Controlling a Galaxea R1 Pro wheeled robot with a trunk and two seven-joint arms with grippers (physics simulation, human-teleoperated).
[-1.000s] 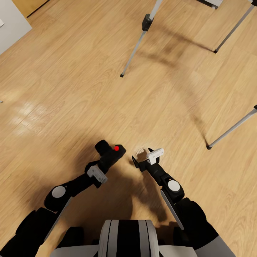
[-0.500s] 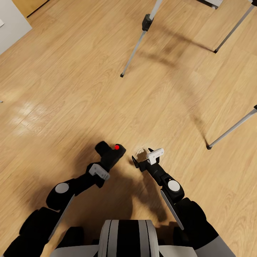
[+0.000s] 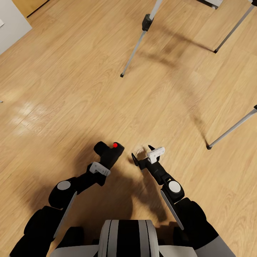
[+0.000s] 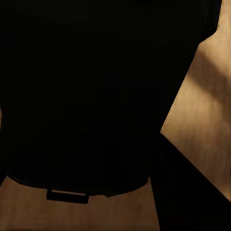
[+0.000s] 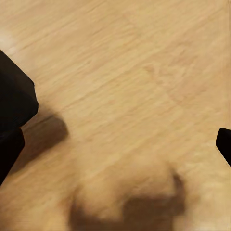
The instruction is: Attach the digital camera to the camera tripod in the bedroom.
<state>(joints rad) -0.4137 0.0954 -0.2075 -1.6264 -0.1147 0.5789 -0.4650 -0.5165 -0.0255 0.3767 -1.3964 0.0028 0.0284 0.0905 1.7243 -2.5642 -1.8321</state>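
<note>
My left gripper [image 3: 106, 160] is shut on the digital camera [image 3: 109, 152], a chunky black body with a red dot on top, held low over the wood floor. In the left wrist view the camera's dark body [image 4: 86, 96] sits right against the lens. To the camera's right, my right gripper [image 3: 142, 154] stands open with nothing in it; its fingertips [image 5: 14, 115] frame bare floor. The camera tripod shows as silver-grey legs: one with a black clamp [image 3: 137, 46] ahead, and two others [image 3: 233, 28] [image 3: 232, 129] to the right. Its head is out of view.
A white piece of furniture [image 3: 10, 21] stands at the far left corner, with an oak-coloured panel [image 3: 30, 5] beside it. Light wood plank floor [image 3: 71, 89] lies open between me and the tripod legs.
The left arm has edged slightly forward, carrying the camera a little to the left. The right gripper has shifted a touch forward. The tripod legs have not moved.
</note>
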